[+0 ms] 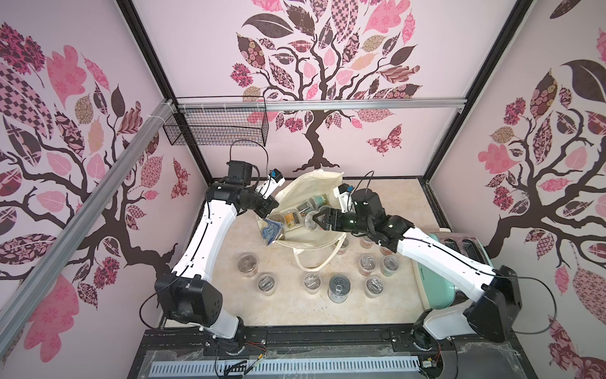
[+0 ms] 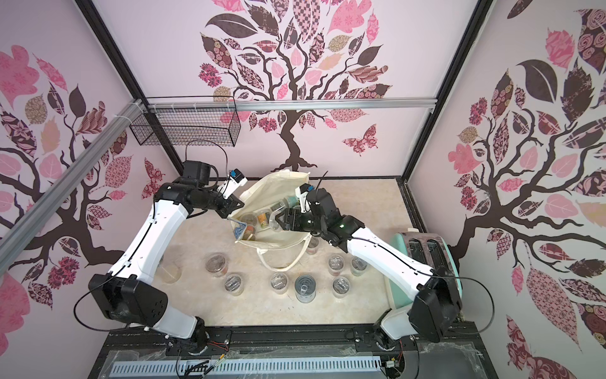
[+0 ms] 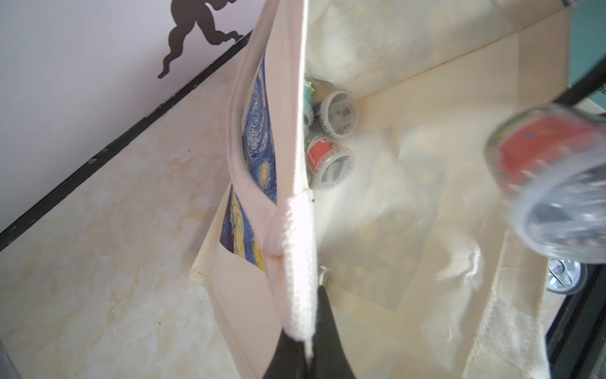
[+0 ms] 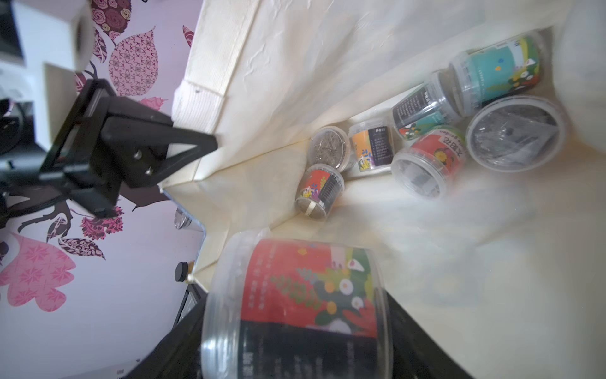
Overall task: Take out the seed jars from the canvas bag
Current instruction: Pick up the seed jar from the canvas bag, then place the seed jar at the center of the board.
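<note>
The cream canvas bag (image 1: 314,183) (image 2: 282,187) lies open at the back of the table, its blue-and-yellow print (image 3: 259,131) facing outward. My left gripper (image 1: 269,216) (image 3: 310,344) is shut on the bag's rim at the white rope handle (image 3: 295,262), holding the mouth up. Over the bag's opening, my right gripper (image 1: 316,221) (image 4: 295,328) is letting go of a red-labelled seed jar (image 4: 305,279) (image 1: 310,220). Several more seed jars (image 4: 423,164) (image 3: 331,164) lie on their sides inside the bag. Others stand on the table (image 1: 247,264) in front of it.
A silver tin can (image 1: 339,288) stands among the jars near the front. A mint toaster (image 1: 449,262) sits at the right edge under my right arm. A black wire basket (image 1: 216,126) hangs on the back left rail. The bag's other rope handle (image 1: 314,259) loops onto the table.
</note>
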Controlling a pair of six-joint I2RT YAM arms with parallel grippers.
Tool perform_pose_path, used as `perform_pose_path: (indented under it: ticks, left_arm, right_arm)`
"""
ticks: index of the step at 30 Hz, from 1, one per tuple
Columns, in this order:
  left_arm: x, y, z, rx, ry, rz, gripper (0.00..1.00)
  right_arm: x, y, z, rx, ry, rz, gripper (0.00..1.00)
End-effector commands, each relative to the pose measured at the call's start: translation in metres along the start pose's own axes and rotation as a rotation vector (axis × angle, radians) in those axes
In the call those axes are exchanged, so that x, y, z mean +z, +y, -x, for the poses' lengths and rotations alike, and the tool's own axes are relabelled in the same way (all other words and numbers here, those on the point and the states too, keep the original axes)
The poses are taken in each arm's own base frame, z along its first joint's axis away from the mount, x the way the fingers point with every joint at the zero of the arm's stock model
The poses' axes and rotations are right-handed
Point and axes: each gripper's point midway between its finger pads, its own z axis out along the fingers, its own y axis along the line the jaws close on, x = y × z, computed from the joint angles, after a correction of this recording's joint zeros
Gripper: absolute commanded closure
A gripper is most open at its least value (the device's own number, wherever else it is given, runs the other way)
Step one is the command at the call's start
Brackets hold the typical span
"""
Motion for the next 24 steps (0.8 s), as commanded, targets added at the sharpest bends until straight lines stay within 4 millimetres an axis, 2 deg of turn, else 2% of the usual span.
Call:
perform_pose_path:
  ticks: [1,6,9,12,15,24]
  left_arm:
    - [-0.006,0.033,0.026,-0.009,-0.076,0.112,1.0]
    - [-0.007,0.063,0.034,-0.043,-0.105,0.204,1.0]
    - [-0.003,0.074,0.034,-0.061,-0.109,0.238,1.0]
    - [0.001,0.079,0.037,-0.085,-0.121,0.247,1.0]
    - [0.004,0.075,0.04,-0.105,-0.135,0.215,1.0]
    - [0.005,0.075,0.039,-0.112,-0.143,0.215,1.0]
  right_arm:
    - [-0.028,-0.015,-0.012,-0.014,0.028,-0.085,0.24]
    - [-0.055,-0.035,-0.02,0.035,0.012,-0.143,0.24]
    - [-0.062,-0.049,-0.032,0.069,0.025,-0.162,0.24]
    - [-0.062,-0.062,-0.048,0.077,0.063,-0.192,0.24]
    - [-0.057,-0.07,-0.057,0.091,0.082,-0.202,0.24]
    - [-0.044,-0.094,-0.06,-0.008,0.105,-0.286,0.21]
